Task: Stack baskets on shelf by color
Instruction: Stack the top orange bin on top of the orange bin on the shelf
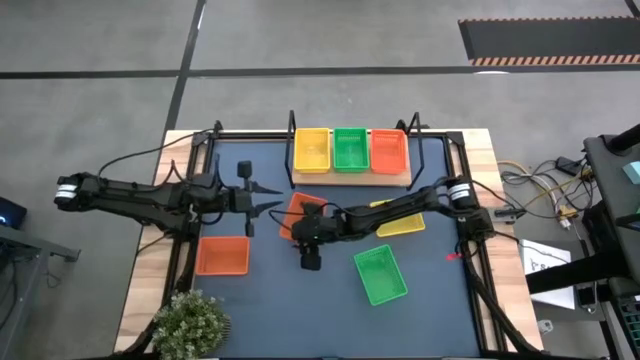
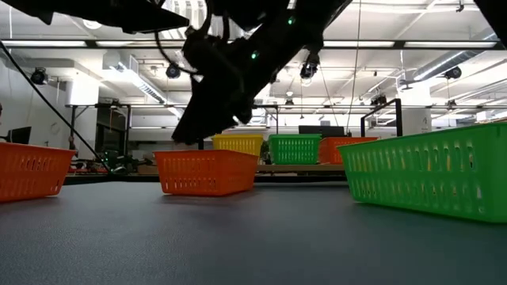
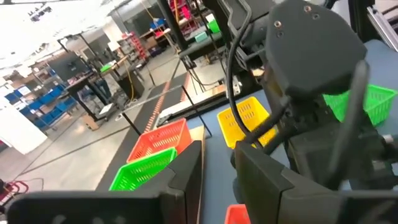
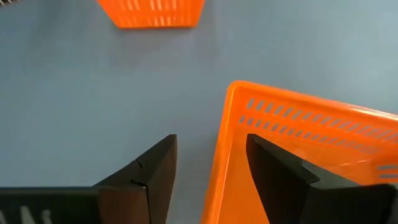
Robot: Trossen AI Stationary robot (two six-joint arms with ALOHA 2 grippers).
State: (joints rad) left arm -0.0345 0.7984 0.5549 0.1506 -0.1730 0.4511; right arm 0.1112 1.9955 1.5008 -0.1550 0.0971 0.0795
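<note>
My right gripper is open and slants down over a red-orange basket at the table's middle. One finger is inside the basket and the other is outside its end wall; I see no touch. My left gripper hovers open and level just left of that basket, with nothing between its fingers. On the shelf at the far edge stand a yellow, a green and a red-orange basket side by side.
On the blue tabletop lie another red-orange basket at the near left, a green one at the near right, and a yellow one partly under my right arm. A potted plant stands at the near left corner.
</note>
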